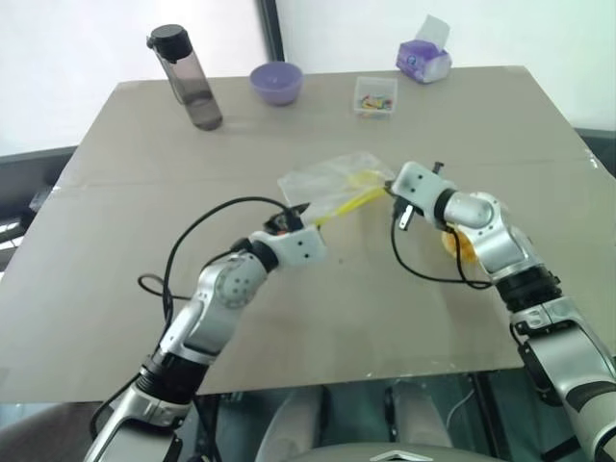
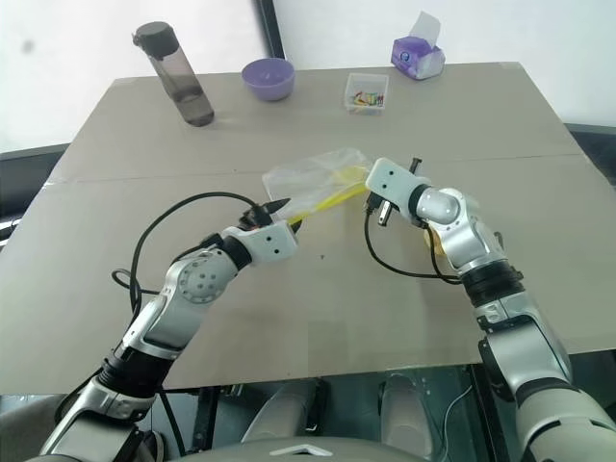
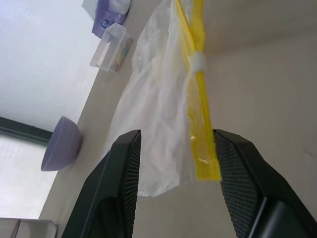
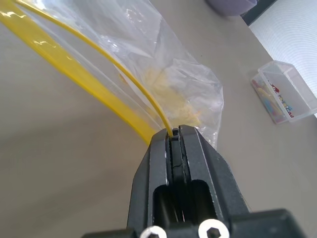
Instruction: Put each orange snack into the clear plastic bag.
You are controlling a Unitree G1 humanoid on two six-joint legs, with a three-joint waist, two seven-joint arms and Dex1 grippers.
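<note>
- The bag [image 1: 332, 183] lies on the table [image 1: 289, 318] near its middle, between the two grippers, its yellow strip running from one to the other.
- The right gripper [image 4: 176, 135] is closed on one lip of the bag's yellow strip, at the end nearer the robot's right; the other lip runs just beside it, apart from the first, so the mouth gapes a little there.
- The left gripper [image 3: 176, 163] has its fingers [image 3: 126, 168] spread, with the bag's other end lying between them; the plastic touches neither finger as far as can be seen.
- A snack [image 1: 460, 246] lies on the table on the robot's right, mostly hidden behind the right arm, outside the bag.
- The right wrist view shows yellowish crumbs or smears inside the bag.
- The left wrist view shows a white slider [image 3: 196, 63] on the strip.
- The head views alone show the snack and the whole of a dark bottle [image 1: 186, 77] at the far left.
- The table is a plain tan board.
- Along its far edge stand the bottle, a purple bowl [image 1: 276, 82], a clear box [image 1: 375, 96] of coloured bits and a purple tissue pack [image 1: 424, 60].
- Behind is a bright white wall or window with a dark frame.
</note>
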